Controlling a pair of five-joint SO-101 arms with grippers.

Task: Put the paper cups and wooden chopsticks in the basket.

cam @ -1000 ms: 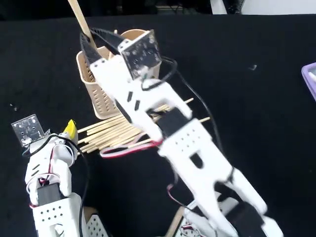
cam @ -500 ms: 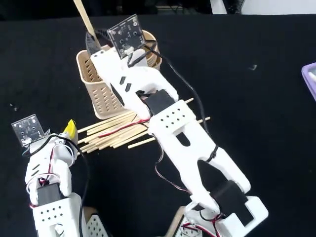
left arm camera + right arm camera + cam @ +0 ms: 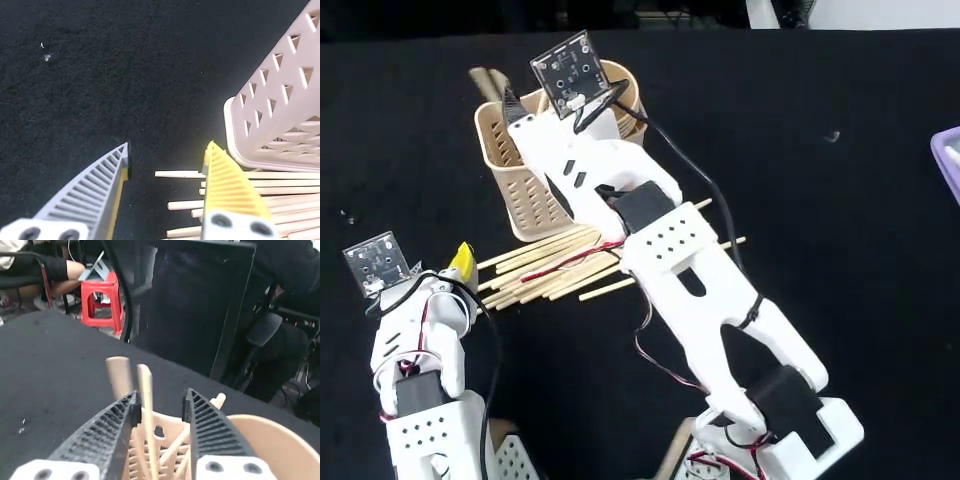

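Observation:
The beige lattice basket [image 3: 525, 190] stands at the back left with a paper cup [image 3: 626, 88] beside it. My right gripper [image 3: 508, 98] hangs over the basket's far corner; in the right wrist view it [image 3: 161, 400] is open, with one wooden chopstick [image 3: 146, 390] standing in the basket beside a black finger and another chopstick [image 3: 118, 376] blurred behind. The cup's rim [image 3: 272, 432] is close by. A pile of chopsticks [image 3: 552, 265] lies on the table in front of the basket. My left gripper [image 3: 167, 150] is open and holds nothing, just short of the pile's ends [image 3: 181, 174] and beside the basket [image 3: 280, 110].
The table is covered in black cloth. A purple container's edge [image 3: 948, 155] sits at the far right. The right arm [image 3: 700, 300] stretches across the pile of chopsticks. People and a red stool [image 3: 102, 295] are in the room behind.
The right arm lowered its gripper over the basket. The chopstick it held upright has dropped and tilted down into the basket, out of the fingers. The left arm stayed still.

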